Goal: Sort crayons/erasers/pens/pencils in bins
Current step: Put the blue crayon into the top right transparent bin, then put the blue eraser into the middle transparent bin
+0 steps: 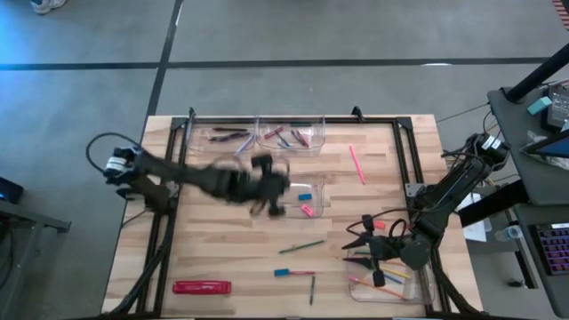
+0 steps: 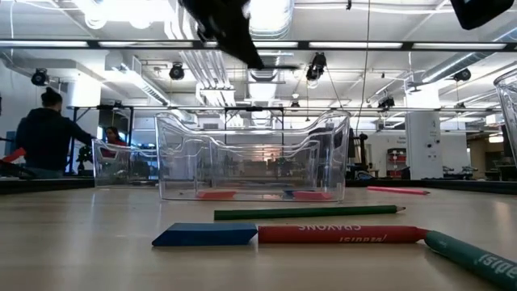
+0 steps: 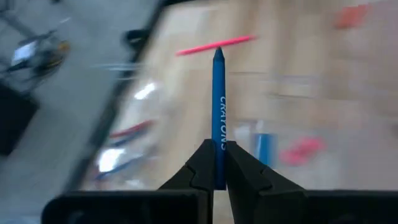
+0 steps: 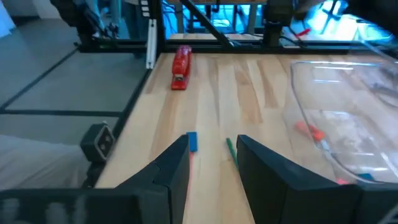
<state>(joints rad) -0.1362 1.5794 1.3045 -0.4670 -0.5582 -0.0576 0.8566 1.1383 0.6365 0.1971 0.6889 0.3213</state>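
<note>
While erasers (image 1: pixel 307 210) sit in middle bin (image 1: pixel 317 188), far bins (image 1: pixel 267 133) hold sticks

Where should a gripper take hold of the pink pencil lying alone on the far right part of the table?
Grip the pink pencil at mid-length, coming straight down from above, fingers either side of its thin shaft. It lies flat on bare wood, pointing roughly away from the robot, with nothing close beside it, so both sides look free.

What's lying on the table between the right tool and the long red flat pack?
In the high view, between the right tool and the red pack lie a blue eraser end to end with a red crayon, plus two green sticks.
</note>
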